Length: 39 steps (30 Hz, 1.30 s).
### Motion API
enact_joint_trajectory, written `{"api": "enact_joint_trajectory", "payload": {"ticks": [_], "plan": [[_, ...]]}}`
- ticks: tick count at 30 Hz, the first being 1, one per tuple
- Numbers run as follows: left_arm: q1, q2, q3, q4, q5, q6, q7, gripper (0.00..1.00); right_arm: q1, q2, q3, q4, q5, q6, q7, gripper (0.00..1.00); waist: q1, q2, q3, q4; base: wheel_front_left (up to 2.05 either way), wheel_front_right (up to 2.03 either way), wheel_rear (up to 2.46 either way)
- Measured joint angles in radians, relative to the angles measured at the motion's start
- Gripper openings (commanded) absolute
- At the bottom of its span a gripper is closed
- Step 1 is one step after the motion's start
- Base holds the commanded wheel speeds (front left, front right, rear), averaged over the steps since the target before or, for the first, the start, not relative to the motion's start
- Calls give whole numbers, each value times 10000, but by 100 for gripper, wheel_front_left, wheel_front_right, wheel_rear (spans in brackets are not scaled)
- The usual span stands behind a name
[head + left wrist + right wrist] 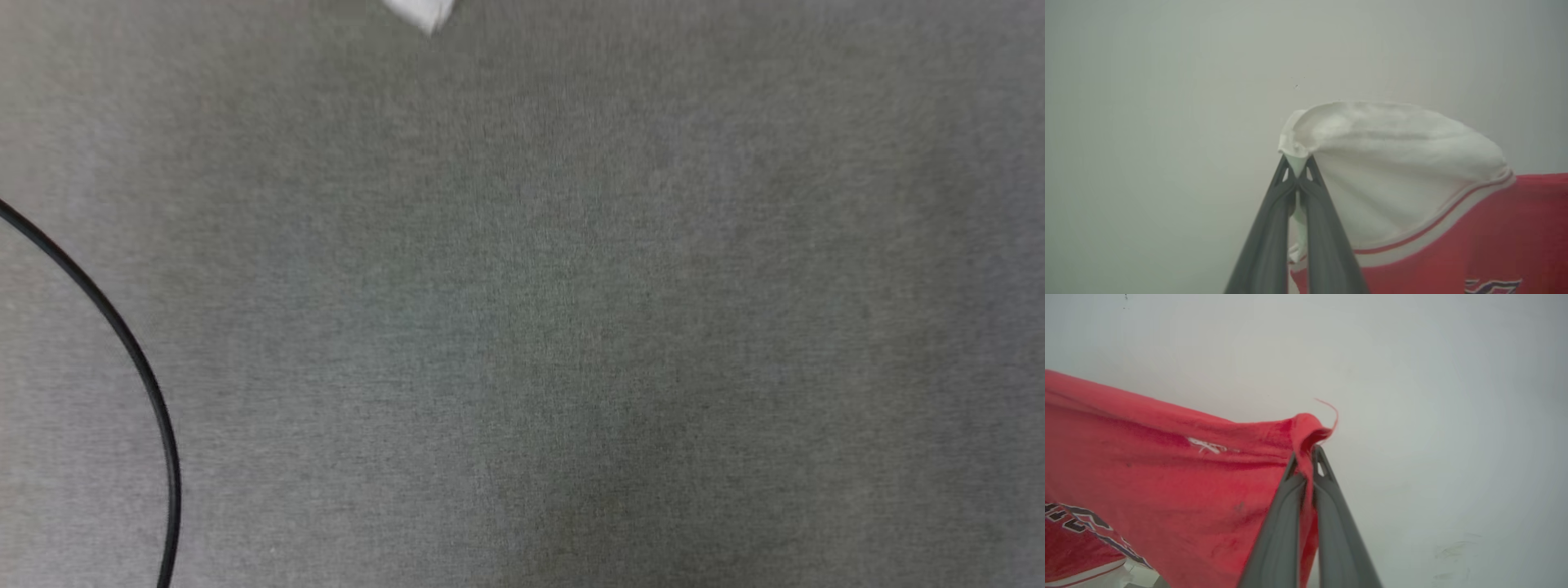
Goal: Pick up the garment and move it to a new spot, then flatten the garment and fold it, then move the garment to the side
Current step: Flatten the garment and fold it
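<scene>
In the left wrist view, the left claw [1299, 167] is pinched fully closed on the rolled edge of a white sleeve, with only a thin fold of cloth between its tips. The sleeve belongs to the garment [1474, 228], whose red body hangs away to the right with a scrap of black lettering [1492, 284] at the bottom edge. The right claw [1304, 455] is likewise clamped tight, on a bunched red corner, with a loose thread [1331, 408] curling off it. The garment looks to be held up between the two claws, off the counter [571, 327]. The head view looks down on that grey surface, where a small white tip [424, 12] at the top edge is probably part of the sleeve.

The main risk is the thinness of both bites. Each claw holds only a margin of fabric, so a quick swing or a pull that stretches the cloth taut could drag an edge free and drop that side. The holds are also mismatched, one a sleeve and the other a red corner, so the shirt may land skewed and creased, which would make flattening harder. A black cable [135, 357] curves across the counter's left, and trailing cloth could catch on it.
</scene>
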Motion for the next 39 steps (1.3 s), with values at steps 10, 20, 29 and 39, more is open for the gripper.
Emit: {"api": "enact_joint_trajectory", "payload": {"ticks": [10, 20, 29, 39], "plan": [[-651, 50, -163, 1507, -502, -217, -510, 0, -749, 543, 167, 798, -353, 0, -389, 0, 1, -1, 2052, 42, 0, 0, 0], [2330, 159, -911, 1559, -2107, -230, -796, 0, 1440, 535, 851, 1891, 594, 0, -848, 0, 0, -1, 1473, -27, 0, 0, 0], [6967, 650, -1285, 236, -3007, -251, -943, 0, 5062, 401, 1170, 2353, 1699, 6, -1202, 0, -1, 0, -92, -84, 0, 0, 0], [12106, 454, 150, -2002, -2571, 282, -951, 0, 8667, 46, 1517, 2019, 2460, 12, -1471, 0, -3, 0, -2137, 32, 0, 0, 0]]}}
